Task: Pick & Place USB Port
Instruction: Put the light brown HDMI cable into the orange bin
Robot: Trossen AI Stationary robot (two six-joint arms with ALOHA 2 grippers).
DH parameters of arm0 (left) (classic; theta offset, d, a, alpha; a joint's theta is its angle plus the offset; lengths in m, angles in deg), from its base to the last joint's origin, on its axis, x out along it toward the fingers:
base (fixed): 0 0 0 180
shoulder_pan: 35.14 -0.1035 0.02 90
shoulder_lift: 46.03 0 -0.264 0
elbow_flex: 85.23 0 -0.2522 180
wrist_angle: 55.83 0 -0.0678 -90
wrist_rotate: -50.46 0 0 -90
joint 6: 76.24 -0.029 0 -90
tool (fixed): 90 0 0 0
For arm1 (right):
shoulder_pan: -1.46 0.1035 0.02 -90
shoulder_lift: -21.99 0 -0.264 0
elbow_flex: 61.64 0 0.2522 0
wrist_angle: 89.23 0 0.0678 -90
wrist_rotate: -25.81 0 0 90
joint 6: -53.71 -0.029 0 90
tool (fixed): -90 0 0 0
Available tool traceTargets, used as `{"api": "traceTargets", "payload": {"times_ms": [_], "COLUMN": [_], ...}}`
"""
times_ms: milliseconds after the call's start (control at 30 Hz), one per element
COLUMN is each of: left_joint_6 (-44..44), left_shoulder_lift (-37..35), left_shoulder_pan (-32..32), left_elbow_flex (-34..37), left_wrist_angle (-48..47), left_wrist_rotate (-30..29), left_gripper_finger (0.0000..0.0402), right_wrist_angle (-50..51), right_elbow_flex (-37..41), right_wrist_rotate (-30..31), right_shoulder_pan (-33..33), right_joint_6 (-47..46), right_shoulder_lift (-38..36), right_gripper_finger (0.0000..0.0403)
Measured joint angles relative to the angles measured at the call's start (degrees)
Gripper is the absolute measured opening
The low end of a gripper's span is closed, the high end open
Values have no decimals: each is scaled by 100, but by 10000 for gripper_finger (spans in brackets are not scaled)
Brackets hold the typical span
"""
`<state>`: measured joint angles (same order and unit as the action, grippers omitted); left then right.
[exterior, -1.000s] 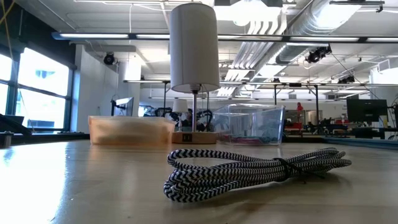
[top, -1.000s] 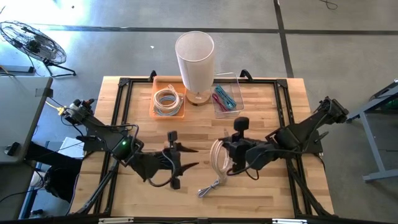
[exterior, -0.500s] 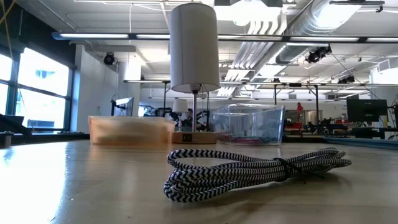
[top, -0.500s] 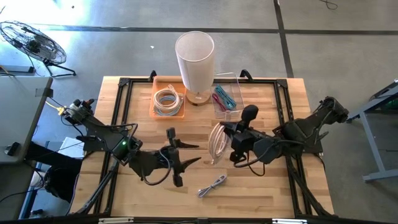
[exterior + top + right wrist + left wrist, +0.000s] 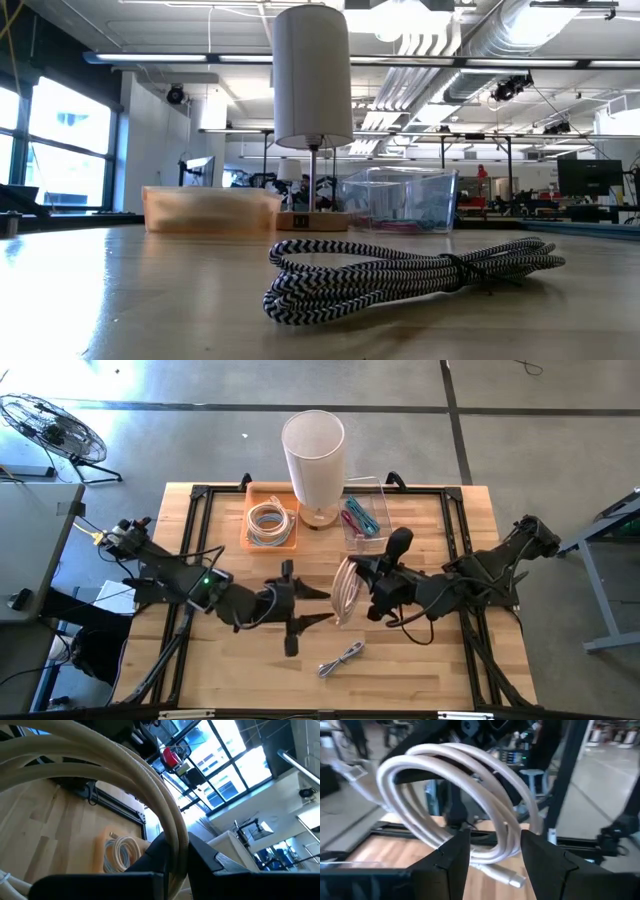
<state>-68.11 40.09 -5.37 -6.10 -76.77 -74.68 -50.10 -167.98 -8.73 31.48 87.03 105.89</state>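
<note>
Loosely looped white cable (image 5: 346, 589), airborne.

The table (image 5: 420, 670) is pale wood, planked, with a soft satin sheen; its frame (image 5: 200, 495) is matt black metal. The white cable (image 5: 470, 767) looks like smooth, slightly glossy plastic. The braided cable (image 5: 400, 275) has a rough woven cloth sheath, black and white (it looks matt throughout). Beside the lamp (image 5: 315, 450), whose shade is matt white and smooth, the orange tray (image 5: 248, 520) is translucent plastic and the clear bin (image 5: 382, 510) is glossy see-through plastic. The fingers (image 5: 447, 865) are matt dark plastic.
</note>
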Motion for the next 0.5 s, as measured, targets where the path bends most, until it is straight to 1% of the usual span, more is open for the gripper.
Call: {"api": "traceTargets", "payload": {"times_ms": [167, 267, 400, 500], "left_joint_6": [243, 266, 182, -45], "left_shoulder_lift": [0, 0, 0, 0], "left_shoulder_pan": [-196, -291, -414, -494], "left_elbow_flex": [0, 0, 0, -2], "left_wrist_angle": [54, 74, 86, 85], "left_wrist_rotate": [631, 909, 1122, 1277], "left_gripper_finger": [170, 170, 170, 170], "right_wrist_angle": [0, 0, 0, 4], "right_elbow_flex": [0, 0, 0, 0], "right_wrist_rotate": [-12, -41, -43, -41], "right_shoulder_pan": [-5, -5, -6, -36], "right_joint_6": [24, 72, 163, 170], "right_shoulder_lift": [0, 0, 0, 0], "right_gripper_finger": [33, 33, 33, 33]}}
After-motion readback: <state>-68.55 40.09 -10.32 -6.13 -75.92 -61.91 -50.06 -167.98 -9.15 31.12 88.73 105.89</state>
